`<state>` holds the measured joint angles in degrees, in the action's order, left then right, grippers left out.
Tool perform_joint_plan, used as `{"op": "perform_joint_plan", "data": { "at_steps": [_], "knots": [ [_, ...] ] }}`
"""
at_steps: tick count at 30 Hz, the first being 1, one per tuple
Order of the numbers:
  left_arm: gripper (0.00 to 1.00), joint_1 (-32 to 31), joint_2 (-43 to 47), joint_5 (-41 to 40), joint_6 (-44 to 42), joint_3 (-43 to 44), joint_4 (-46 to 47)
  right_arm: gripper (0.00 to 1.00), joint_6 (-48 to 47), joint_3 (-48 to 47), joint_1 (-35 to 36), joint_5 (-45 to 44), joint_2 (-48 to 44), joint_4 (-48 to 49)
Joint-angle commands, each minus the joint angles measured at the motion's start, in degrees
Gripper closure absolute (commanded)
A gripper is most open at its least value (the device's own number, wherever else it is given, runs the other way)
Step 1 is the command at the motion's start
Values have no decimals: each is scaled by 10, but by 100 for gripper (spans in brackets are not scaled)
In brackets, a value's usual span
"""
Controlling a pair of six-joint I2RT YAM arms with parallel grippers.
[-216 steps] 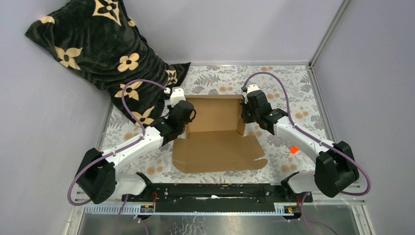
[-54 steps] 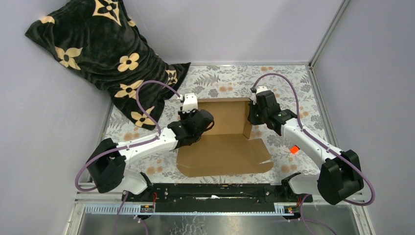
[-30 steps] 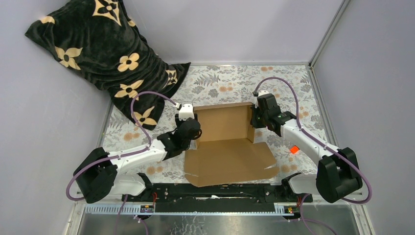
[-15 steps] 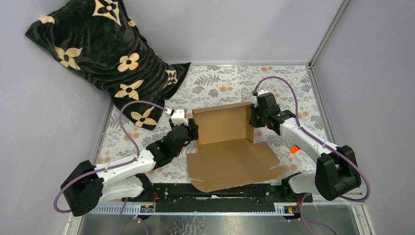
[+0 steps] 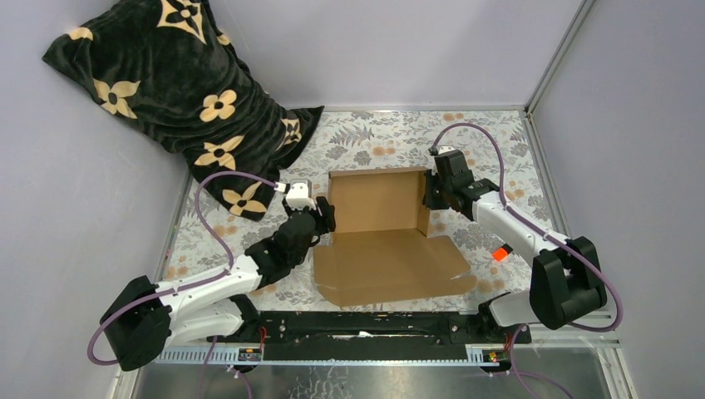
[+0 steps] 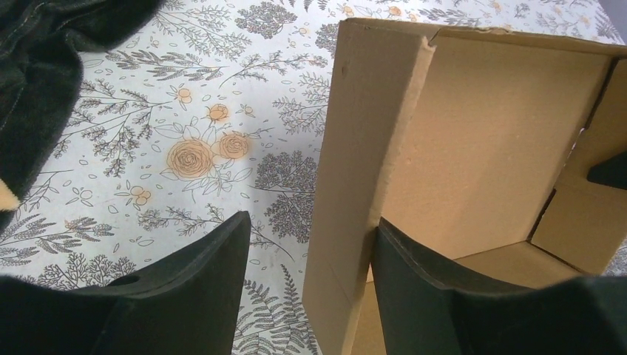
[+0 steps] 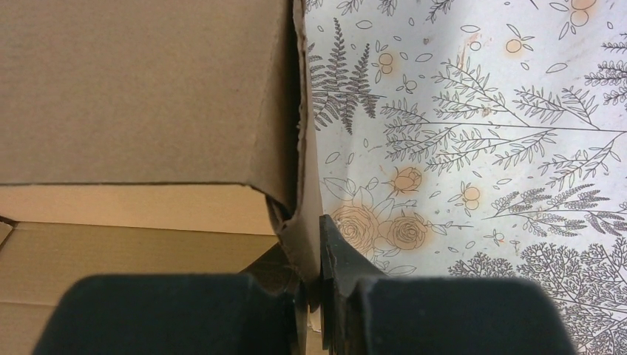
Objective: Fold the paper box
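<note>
A dark flowered blanket is heaped in the far left corner, its top cut off by the edge of the overhead view. Only a black scrap of it shows in the left wrist view.

From above, the left gripper is in plain view. The wrist view shows its jaws spread wide, straddling the upright left wall of the paper box. There is a clear gap on the outer side, and it is unclear whether the inner finger touches the cardboard.

The box sits mid-surface on the floral-print surface. Its back and side walls stand up, and a broad flap lies flat toward the arm bases. The bottom of the left wrist frame cuts off the lower part of the box.

The right gripper has its jaws pressed nearly together, pinching the box's right wall at its far corner. Its fingertips are partly buried behind the cardboard edge.

A small orange marker lies beside the right forearm, well apart from the box.
</note>
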<state>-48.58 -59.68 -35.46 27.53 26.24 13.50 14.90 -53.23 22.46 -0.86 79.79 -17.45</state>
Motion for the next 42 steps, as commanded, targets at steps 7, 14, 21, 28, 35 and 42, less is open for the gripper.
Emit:
{"op": "perform_joint_plan", "data": {
  "at_steps": [7, 14, 21, 28, 35, 42],
  "knots": [
    [36, 1, -40, -32, -14, 25, 26, 100, 27, -39, -15, -35, 14, 8],
    [37, -11, -65, -36, -6, 26, 23, 100, 28, -44, -15, -34, 9, 8],
    [37, -16, -66, -26, -8, 25, 46, 100, 26, -33, -14, -39, 0, 15],
    [37, -21, -82, -21, -11, 32, 66, 100, 23, -14, -14, -35, -26, 30],
    [37, -22, -105, -24, -29, 48, 79, 100, 6, 28, -11, -39, -75, 58],
    [37, -22, -107, -33, -42, 52, 79, 100, -24, 53, -3, -39, -95, 70]
  ]
}}
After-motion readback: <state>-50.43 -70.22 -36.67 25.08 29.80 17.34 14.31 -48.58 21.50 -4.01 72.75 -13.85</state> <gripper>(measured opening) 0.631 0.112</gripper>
